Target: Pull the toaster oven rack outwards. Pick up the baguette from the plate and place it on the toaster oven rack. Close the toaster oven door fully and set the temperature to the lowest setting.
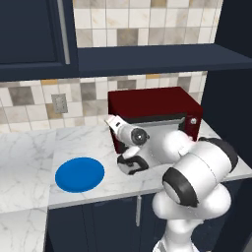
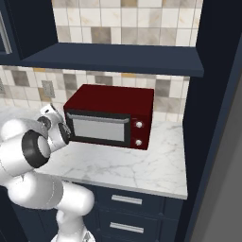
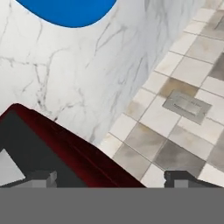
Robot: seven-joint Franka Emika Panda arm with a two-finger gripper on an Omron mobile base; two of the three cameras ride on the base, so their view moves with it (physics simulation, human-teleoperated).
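My end effector [image 3: 109, 179] sits at the left front corner of the toaster oven [image 2: 109, 116], its two tips spread wide apart with nothing between them, so I am released and carrying nothing. In the hand view the red edge of the oven runs just past my tips, and beyond it lie the marble counter [image 3: 87, 65] and the tiled wall with a wall outlet [image 3: 187, 105].

The plate [image 1: 79, 174] lies on the counter to the left of the oven, near its front edge, and it looks bare. I see no baguette on it, so I judge the bread is already inside, though the pale glass does not let me confirm that.

From the right base view, the toaster oven door [image 2: 98, 127] appears upright against the body, with its silver handle along the top. I judge the door step is done or nearly so.

What is left, then, is the temperature. Two pale knobs [image 2: 138, 133] sit on the far right panel, well apart from my tips. I cannot tell which one sets the heat. I should cross in front of the door without knocking it, narrow my tips around one knob, and turn gently to its stop.
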